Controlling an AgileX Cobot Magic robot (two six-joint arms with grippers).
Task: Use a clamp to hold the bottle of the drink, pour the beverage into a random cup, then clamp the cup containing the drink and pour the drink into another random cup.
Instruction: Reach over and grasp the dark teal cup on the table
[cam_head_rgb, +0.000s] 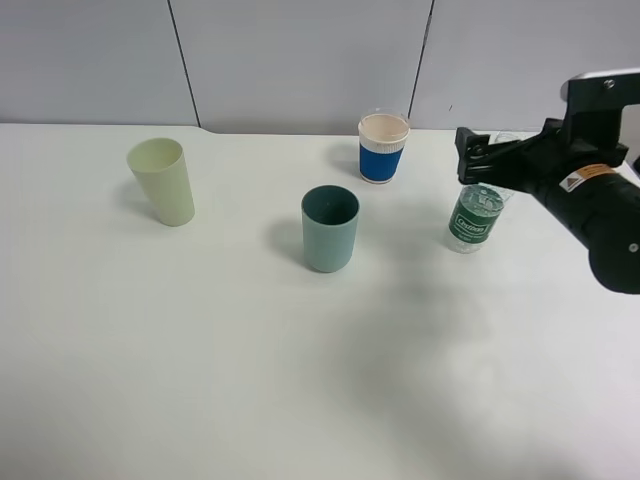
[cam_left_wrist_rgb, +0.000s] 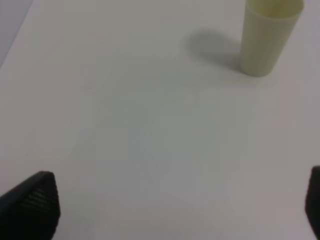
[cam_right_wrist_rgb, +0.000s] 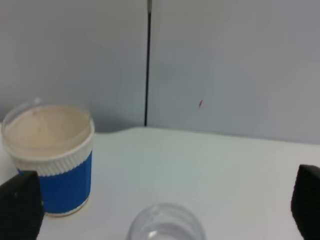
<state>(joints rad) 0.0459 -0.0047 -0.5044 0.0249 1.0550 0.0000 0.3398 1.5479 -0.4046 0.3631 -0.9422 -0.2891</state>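
White tabletop (cam_head_rgb: 200, 400) bears teal cup (cam_head_rgb: 330, 235); grey wall (cam_head_rgb: 300, 60), seemingly panelled

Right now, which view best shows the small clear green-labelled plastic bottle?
Exterior high: the small clear green-labelled plastic bottle shows its body and label. Right wrist catches only its mouth; left wrist misses it.

A small clear plastic bottle with a green label (cam_head_rgb: 474, 220) stands at the right, its round clear mouth just under the black right gripper (cam_head_rgb: 468, 158), whose jaws are spread wide and not touching it. A teal plastic tumbler (cam_head_rgb: 330, 228) stands upright in the middle. A pale yellow-green tapered tumbler (cam_head_rgb: 162, 182) stands well to the left.
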